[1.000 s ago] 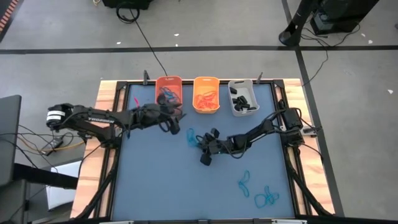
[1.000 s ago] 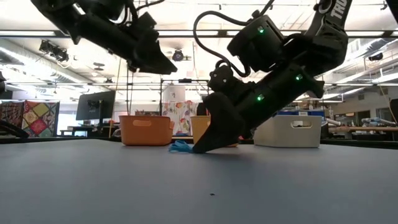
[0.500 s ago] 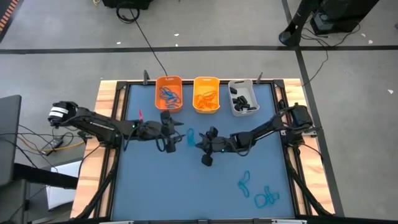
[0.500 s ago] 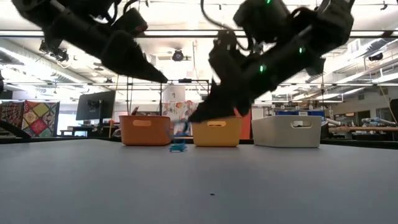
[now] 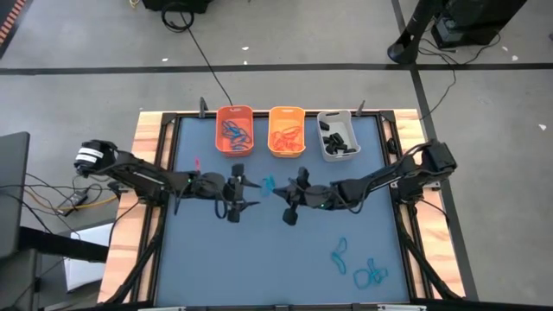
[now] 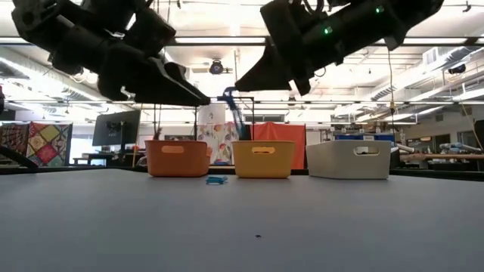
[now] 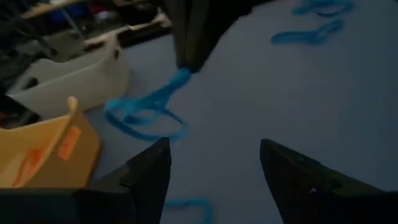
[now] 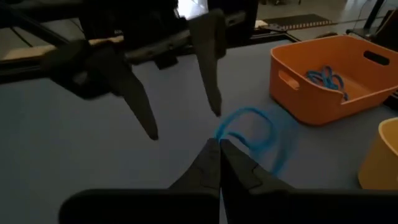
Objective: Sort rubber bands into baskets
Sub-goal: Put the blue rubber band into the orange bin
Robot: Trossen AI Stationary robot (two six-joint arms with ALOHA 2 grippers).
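Across the blue surface (image 5: 285, 259), both dark arms reach toward the centre, their tips facing each other just in front of the basket row. At the far edge stand three baskets side by side: the orange basket (image 5: 234, 130) holding blue bands, the yellow-orange basket (image 5: 287, 131) holding orange bands, and the grey-white basket (image 5: 338, 135) holding black pieces. The left tool (image 5: 244, 190) hovers above the surface with its fingers (image 7: 149, 168) spread wide and nothing between them. The right tool (image 5: 278, 191) has its fingers pressed together, pinching a blue rubber band (image 8: 252, 134) that hangs from the tips, raised off the surface. A second blue band (image 6: 216, 180) lies on the surface below, before the baskets. More blue bands (image 5: 359, 266) lie loose near the front right corner.
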